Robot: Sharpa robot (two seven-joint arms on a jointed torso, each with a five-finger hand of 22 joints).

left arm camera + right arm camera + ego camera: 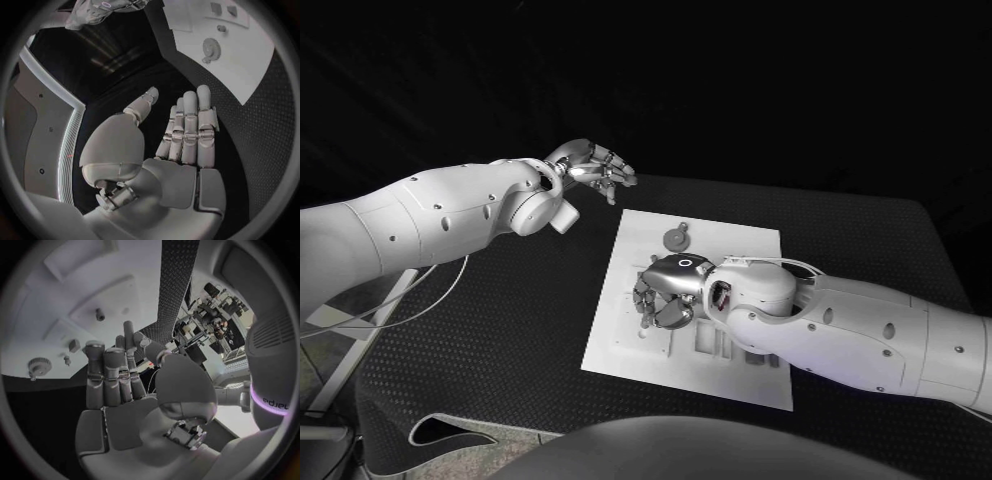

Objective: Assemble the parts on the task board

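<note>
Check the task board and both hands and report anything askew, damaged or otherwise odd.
Nothing stands out. The task board lies flat on the table, the gear sits on it, the right hand hovers over the board apparently holding something small, and the left hand is open beside the board.

White arms, silver fingers

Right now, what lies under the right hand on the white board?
The right hand hovers over the middle of the board. Small grey slots show beside it, and a round gear lies farther off. Whatever sits directly beneath the palm is covered.
</note>
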